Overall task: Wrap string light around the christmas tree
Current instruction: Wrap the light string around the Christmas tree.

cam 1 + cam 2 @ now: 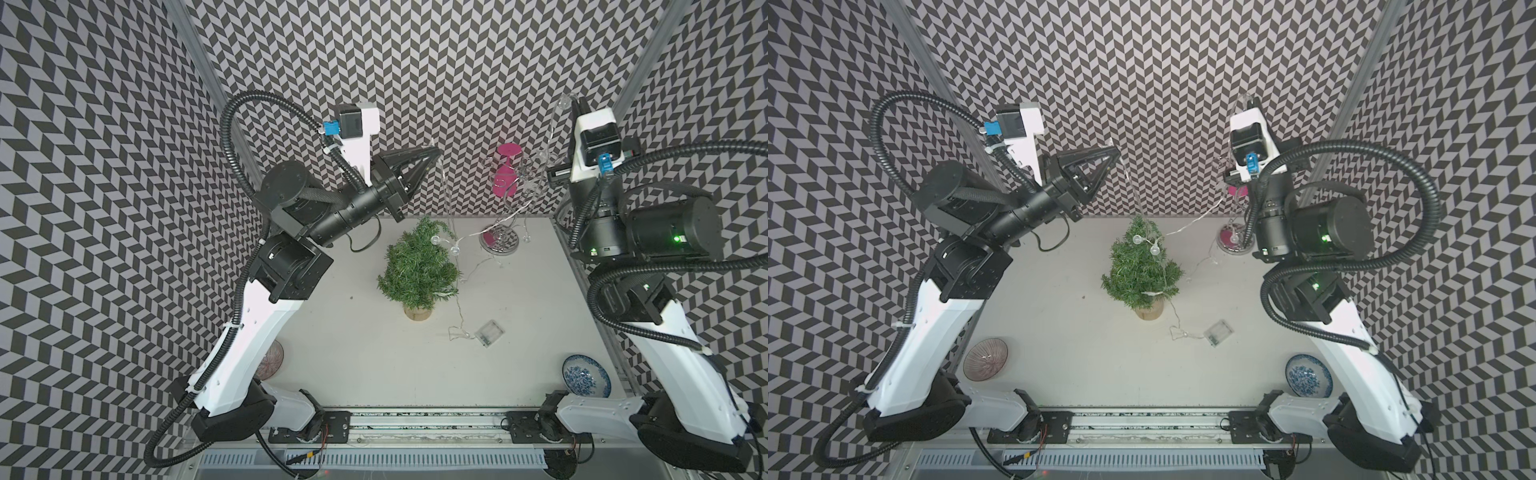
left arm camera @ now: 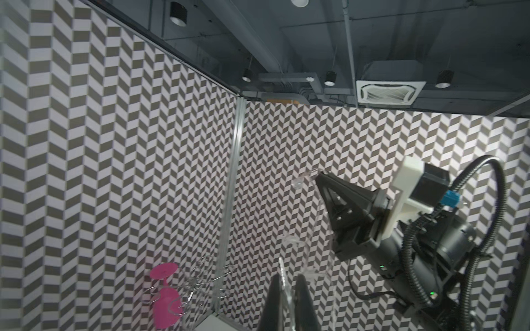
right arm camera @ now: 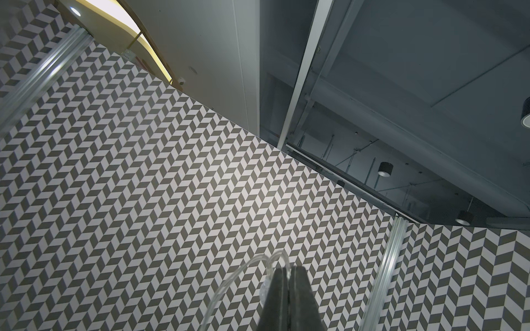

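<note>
The pale table (image 1: 353, 365) carries the christmas tree (image 1: 417, 268) near its middle, the clear battery box (image 1: 490, 332) of the string light (image 1: 455, 250) near the tree's base, a silver stand (image 1: 500, 241) at the back, a blue-patterned bowl (image 1: 586, 379) and a pink ribbed bowl (image 1: 986, 358) at the front corners.

Purple bowl (image 1: 272, 360), front-left of christmas tree (image 1: 417, 266), is partly hidden behind the left arm only in the top left view. Pink glass (image 1: 1239, 191), behind-right of the tree, is mostly blocked by the right arm only in the top right view. String light (image 1: 455, 250) wire above the tree is thin but can be traced.
</note>
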